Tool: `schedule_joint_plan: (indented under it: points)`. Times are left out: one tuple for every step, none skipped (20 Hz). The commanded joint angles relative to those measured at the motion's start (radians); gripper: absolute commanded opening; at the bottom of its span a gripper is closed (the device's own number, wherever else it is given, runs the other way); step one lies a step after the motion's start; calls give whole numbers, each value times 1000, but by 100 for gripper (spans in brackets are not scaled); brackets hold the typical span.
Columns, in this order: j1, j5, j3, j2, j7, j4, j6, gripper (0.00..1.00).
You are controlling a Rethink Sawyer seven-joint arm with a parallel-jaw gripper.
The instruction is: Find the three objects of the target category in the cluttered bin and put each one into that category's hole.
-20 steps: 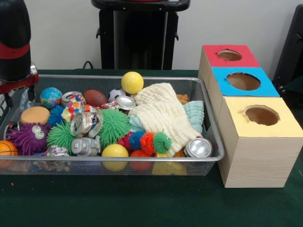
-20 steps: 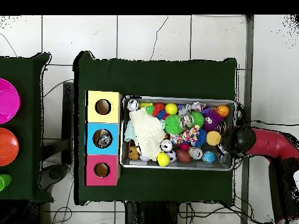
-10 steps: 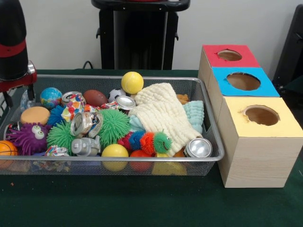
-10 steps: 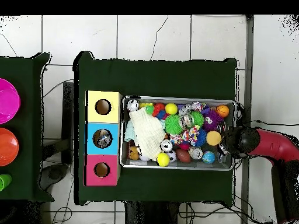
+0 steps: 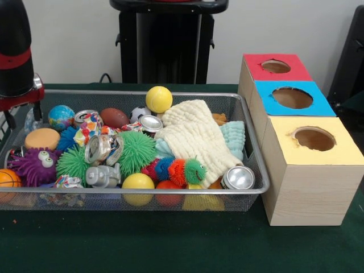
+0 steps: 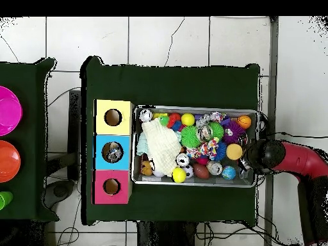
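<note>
The silver wire-mesh bin (image 5: pixel 250 136) (image 6: pixel 195 182) is full of toys. Crushed silvery cans with red and blue print lie among them: one in the left middle (image 5: pixel 102 149) (image 6: pixel 206 133), one at the far left (image 5: pixel 85 118), one beside the cloth (image 5: pixel 151 123). A small wrinkled printed piece (image 5: pixel 68 182) lies at the front left. The blue-topped box's round hole (image 5: pixel 292 98) (image 6: pixel 113 152) shows something silvery inside in the overhead view. My gripper (image 5: pixel 10 116) (image 6: pixel 256 155) hangs at the bin's end farthest from the boxes, above the rim, with nothing seen in it.
The red-topped box (image 5: pixel 276 66) and yellow-topped box (image 5: pixel 314 139) flank the blue one. A cream cloth (image 5: pixel 193 136) covers part of the bin. Spiky balls, smooth balls, a shiny can (image 5: pixel 238 177) and a caterpillar toy (image 5: pixel 173 169) crowd the rest. Coloured bowls (image 6: pixel 8 110) sit on a side table.
The arm has shifted slightly outward from the bin's end and up. The bin's contents have not moved.
</note>
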Motion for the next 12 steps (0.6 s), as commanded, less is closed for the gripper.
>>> schedule_joint_plan:
  points:
    - [-23,-9,30,62,-133,-17,72,100]
    - [-22,-13,24,66,-129,-22,71,100]
    - [-17,-18,14,47,-103,32,44,100]
    - [-13,-23,3,28,-76,86,17,100]
    - [-13,-21,3,33,-76,84,22,100]
    - [-12,-22,1,40,-74,80,27,100]
    - [-15,-19,6,42,-76,83,19,100]
    - [-18,-17,11,44,-78,87,12,100]
    - [-13,-23,3,45,-67,84,12,100]
    - [-7,-27,-6,47,-57,81,18,100]
    - [-2,-30,-11,50,-54,75,24,100]
    - [0,-31,-15,53,-51,72,29,100]
